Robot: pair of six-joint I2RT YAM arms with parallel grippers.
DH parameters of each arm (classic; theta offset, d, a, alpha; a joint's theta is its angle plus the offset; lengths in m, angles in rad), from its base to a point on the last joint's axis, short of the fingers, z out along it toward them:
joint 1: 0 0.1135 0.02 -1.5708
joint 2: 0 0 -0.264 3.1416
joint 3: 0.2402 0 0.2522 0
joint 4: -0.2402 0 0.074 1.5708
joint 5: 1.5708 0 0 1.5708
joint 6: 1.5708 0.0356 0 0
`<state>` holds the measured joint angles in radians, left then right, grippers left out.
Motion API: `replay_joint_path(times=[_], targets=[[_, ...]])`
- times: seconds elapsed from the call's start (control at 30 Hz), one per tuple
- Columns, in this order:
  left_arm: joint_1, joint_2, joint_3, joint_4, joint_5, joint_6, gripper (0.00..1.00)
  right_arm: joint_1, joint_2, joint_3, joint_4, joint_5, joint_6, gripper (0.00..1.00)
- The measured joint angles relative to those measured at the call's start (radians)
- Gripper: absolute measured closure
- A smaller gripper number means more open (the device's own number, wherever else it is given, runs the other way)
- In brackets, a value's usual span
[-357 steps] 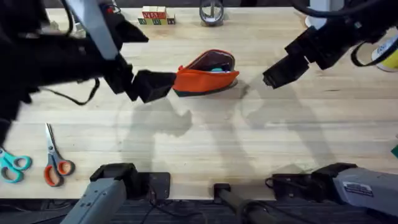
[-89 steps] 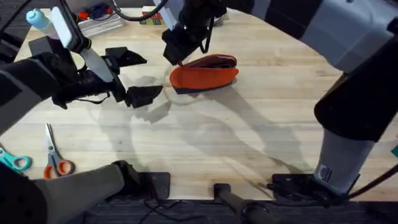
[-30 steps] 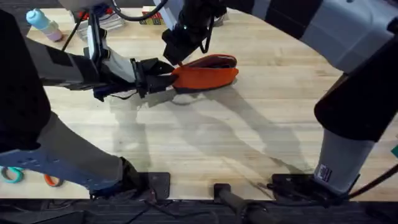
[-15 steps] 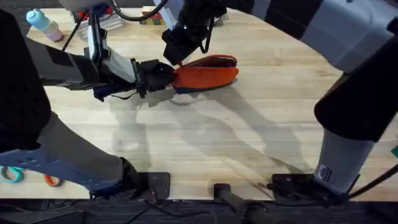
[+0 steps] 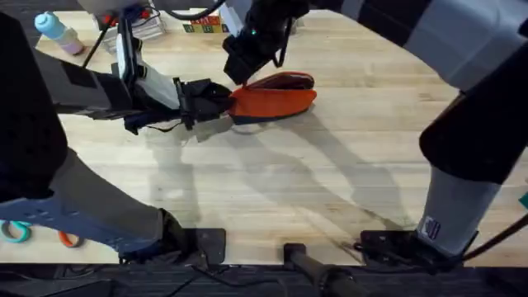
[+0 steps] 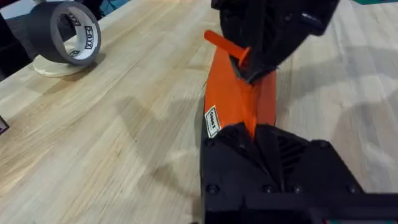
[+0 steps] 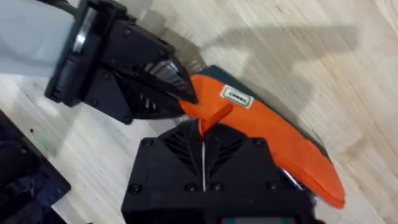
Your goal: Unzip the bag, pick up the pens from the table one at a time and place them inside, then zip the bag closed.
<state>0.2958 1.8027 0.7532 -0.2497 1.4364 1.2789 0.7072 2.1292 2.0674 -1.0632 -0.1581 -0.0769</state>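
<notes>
The orange bag [image 5: 276,101] lies on the table [image 5: 330,190] at the middle back, its dark navy base underneath. My left gripper [image 5: 224,101] is shut on the bag's left end, as the left wrist view confirms at the fingers [image 6: 252,134]. Reaching across from the right, my right gripper [image 5: 245,76] hangs over that same end. It is shut on the small orange zipper pull [image 7: 214,115], which stands up between its fingertips [image 6: 245,59]. The pull sits close to the left gripper. The pens are hidden.
A roll of dark tape [image 6: 68,37] stands on the table beyond the bag. At the far left back is a blue bottle [image 5: 51,26], with toy blocks [image 5: 206,25] along the back edge. Teal-handled scissors [image 5: 15,229] lie at the lower left.
The left gripper came in from the left and closed on the bag's end. In the last half second the right gripper shifted slightly right with the pull; the bag stayed put.
</notes>
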Motion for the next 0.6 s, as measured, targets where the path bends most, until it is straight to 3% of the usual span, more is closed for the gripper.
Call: replay_joint_path(times=[0.6], targets=[[-0.001, 0.0, 0.0, 0.001, 0.0, 0.0, 0.958, -0.114, 0.0, 0.006, -0.089, 0.012, 0.003, 0.972]])
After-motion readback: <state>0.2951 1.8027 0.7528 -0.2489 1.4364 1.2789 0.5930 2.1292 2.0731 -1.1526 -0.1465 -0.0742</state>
